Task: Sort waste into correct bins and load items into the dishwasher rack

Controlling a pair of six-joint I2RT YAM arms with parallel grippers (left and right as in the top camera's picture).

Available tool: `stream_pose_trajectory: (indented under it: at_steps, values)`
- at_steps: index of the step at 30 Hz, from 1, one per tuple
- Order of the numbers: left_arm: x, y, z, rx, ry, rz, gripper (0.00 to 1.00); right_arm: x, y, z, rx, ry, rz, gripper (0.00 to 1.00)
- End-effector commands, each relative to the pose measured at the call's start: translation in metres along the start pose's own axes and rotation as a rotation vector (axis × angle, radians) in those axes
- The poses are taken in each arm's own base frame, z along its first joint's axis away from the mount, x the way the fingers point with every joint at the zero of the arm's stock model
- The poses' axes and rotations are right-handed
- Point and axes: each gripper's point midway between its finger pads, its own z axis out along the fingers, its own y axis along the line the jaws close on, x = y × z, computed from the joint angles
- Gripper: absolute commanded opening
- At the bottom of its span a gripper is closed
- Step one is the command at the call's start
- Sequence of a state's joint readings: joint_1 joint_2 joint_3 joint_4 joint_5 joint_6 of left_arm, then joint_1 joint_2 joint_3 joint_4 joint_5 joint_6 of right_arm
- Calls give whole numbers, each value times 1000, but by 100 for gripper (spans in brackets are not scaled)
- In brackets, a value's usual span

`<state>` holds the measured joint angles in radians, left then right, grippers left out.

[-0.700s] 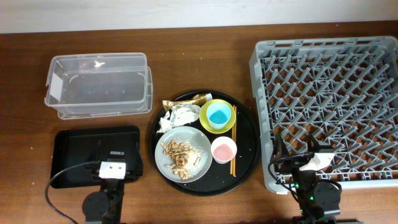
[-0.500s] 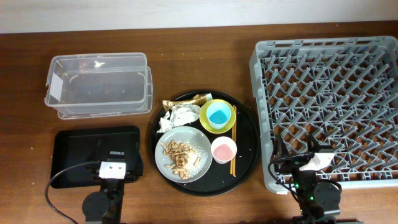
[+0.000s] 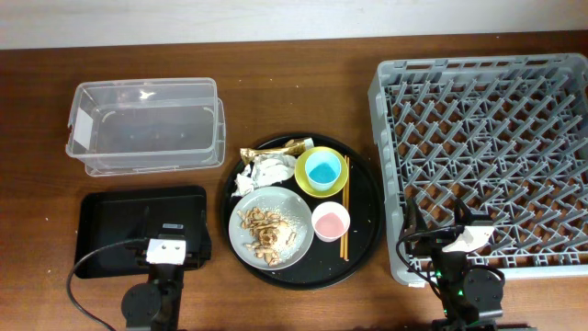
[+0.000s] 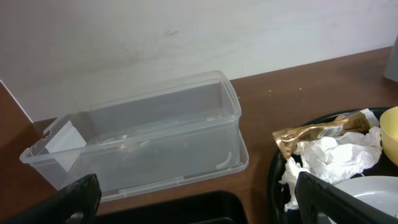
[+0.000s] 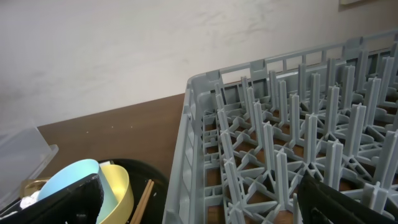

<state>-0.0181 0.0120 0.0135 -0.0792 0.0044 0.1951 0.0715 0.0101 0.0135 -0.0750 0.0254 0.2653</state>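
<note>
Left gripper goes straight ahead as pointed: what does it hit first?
Probably the near wall of the clear tub; the black tray lies beneath the left gripper. Height hard to judge.

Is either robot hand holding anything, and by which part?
Nothing is held: the left gripper and right gripper are both open, with nothing between their fingers.

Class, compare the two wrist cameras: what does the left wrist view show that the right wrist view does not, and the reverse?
Only the left wrist view shows an edge of the shallow black tray and the rim of the grey plate. Only the right wrist view shows the upright pegs of the dishwasher rack, the blue cup and the chopsticks. Both show the yellow bowl, the round black tray and the wooden table.
</note>
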Motion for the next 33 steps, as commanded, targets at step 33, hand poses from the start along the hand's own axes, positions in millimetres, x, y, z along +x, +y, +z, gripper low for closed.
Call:
stream_pose_trajectory:
  at_steps: [33]
  values:
    - [-122, -76, -55, 607, -154, -330, 99, 2, -4, 0, 16, 1, 1, 98]
